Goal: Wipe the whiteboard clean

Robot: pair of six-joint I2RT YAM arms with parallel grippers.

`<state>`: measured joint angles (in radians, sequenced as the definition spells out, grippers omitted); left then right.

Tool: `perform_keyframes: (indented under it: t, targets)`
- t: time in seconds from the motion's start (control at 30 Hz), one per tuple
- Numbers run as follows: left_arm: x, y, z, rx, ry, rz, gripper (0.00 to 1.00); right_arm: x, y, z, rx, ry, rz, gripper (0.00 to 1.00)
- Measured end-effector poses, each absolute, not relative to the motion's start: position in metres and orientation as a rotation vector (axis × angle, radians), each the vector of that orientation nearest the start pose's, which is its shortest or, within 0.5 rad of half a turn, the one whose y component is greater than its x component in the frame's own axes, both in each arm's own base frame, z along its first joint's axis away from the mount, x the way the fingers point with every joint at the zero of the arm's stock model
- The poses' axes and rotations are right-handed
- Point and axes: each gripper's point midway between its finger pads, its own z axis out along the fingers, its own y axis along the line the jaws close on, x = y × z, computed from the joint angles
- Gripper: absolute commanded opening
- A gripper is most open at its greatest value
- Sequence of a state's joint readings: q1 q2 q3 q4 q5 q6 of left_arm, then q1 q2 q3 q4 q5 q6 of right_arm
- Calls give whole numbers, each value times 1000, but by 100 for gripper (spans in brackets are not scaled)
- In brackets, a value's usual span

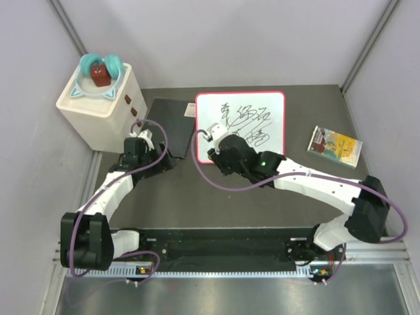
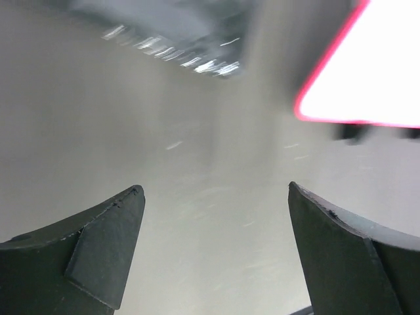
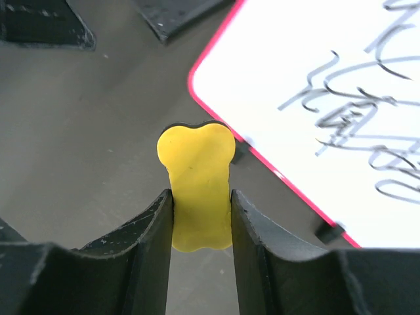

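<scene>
Right wrist view: the right jaws are closed narrowly on a yellow bone-shaped eraser (image 3: 195,157), pinching its lower half so that its lobed head sticks out past the fingertips. That head lies just beside the rounded red corner of the whiteboard (image 3: 341,79), over bare counter (image 3: 85,131) rather than over the white surface; whether it touches the frame cannot be told. Black scribbles (image 3: 354,111) cover the board further in, and two small black feet (image 3: 328,230) show under its near edge. Left wrist view has the left jaws spread wide with nothing between them, above the grey counter, with a blurred corner of the whiteboard (image 2: 374,59) ahead to the right. From the top external view the whiteboard (image 1: 241,125) lies flat at the far middle of the counter. The right arm (image 1: 308,180) reaches to its near left corner, and the left arm (image 1: 121,180) ends at a dark grey slab (image 1: 172,125) just left of the board. A white box (image 1: 102,111) stands far left, and a small colourful packet (image 1: 335,146) lies well to the right.
</scene>
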<state>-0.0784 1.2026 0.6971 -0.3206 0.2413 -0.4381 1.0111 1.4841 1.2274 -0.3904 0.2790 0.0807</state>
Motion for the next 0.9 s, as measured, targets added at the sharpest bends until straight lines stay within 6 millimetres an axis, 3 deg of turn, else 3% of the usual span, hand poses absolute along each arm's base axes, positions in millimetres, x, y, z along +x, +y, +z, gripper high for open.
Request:
perform_keyframes:
  t: [0.17,0.37,0.5,0.67,0.9]
  targets:
    - [316,-116,111,-250,2238,-790,94,261,299,190,-792,2042,246,0]
    - [339,-148,123,-136,2102,-996,92,283,273,182,-685,2096,219,0]
    - [343,-171,113,-51,2094,-1057,91,294,260,179,-635,2121,212,0]
    - [347,-194,84,-13,2126,-1144,88,308,242,182,-547,2142,228,0]
    - [358,-207,68,-14,2095,-1220,85,318,229,189,-474,2140,264,0]
